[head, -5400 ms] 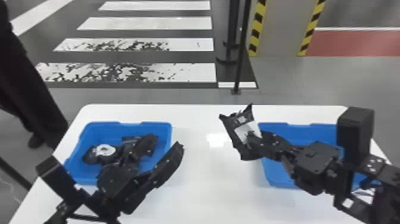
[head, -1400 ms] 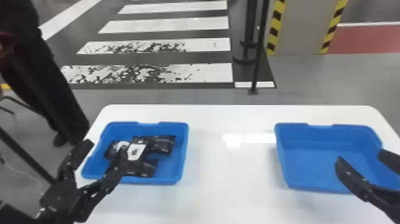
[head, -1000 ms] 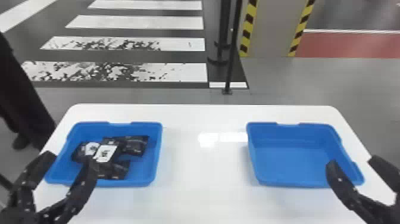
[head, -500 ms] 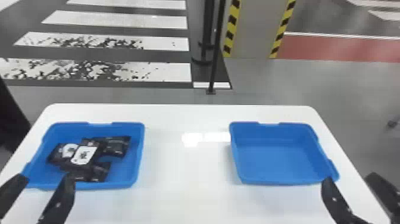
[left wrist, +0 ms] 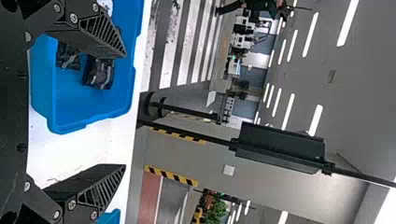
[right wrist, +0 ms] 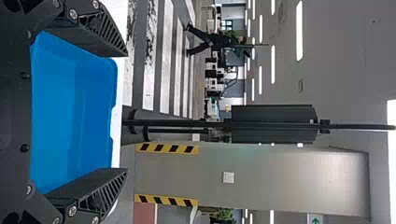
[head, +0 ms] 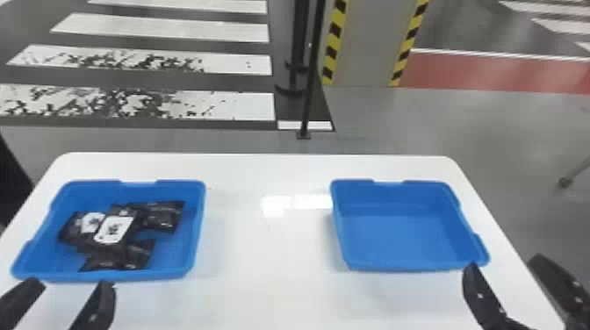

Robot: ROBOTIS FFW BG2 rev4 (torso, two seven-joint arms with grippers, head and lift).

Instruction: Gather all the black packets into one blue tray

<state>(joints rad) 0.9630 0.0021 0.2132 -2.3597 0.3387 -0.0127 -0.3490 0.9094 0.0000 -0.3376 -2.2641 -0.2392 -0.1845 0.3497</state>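
Several black packets (head: 120, 249) lie heaped inside the left tray (head: 198, 228); the other tray (head: 401, 239) stands well to its right. My left hand (head: 72, 284), spread and holding nothing, is by the left tray's near edge; my right hand (head: 505, 264), equally released, is far right of that tray. The packets look light, soft and slick, so I'd pinch each across its middle.

Smooth blue plastic forms the left tray (head: 198, 237) and right tray (head: 412, 268). The white tabletop (head: 268, 281) shows a glossy, reflective finish. Black packets (head: 162, 216) have a crinkled, faintly shiny surface.
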